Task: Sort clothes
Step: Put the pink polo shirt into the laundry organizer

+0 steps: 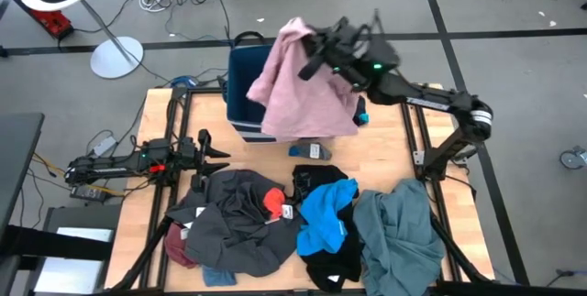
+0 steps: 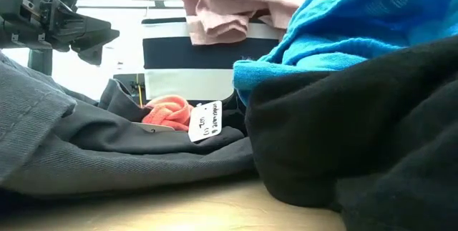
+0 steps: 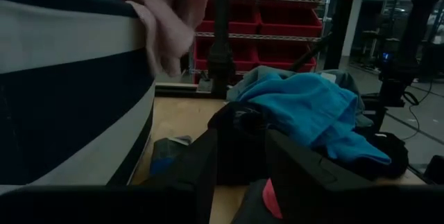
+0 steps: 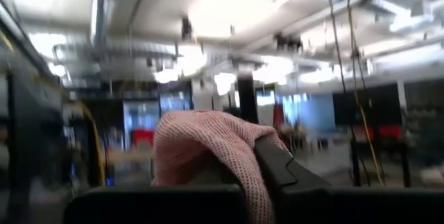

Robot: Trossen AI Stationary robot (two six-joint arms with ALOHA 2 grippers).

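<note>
- Right gripper [image 1: 316, 53] clamps the pink garment [image 1: 298, 85], which hangs below it, over the bin [image 1: 246, 94].
- Left gripper [image 1: 215, 156], fingers spread, sits just beside the grey garment [image 1: 234, 209].

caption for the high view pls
Right pincer lifts a pink garment over the navy bin; left pincer waits open.

The high view looks straight down on the whole table [image 1: 275, 163], while the low view sits level among the clothes, both sharing the striped bin [image 2: 189, 66] and pink garment [image 1: 298, 85].
</note>
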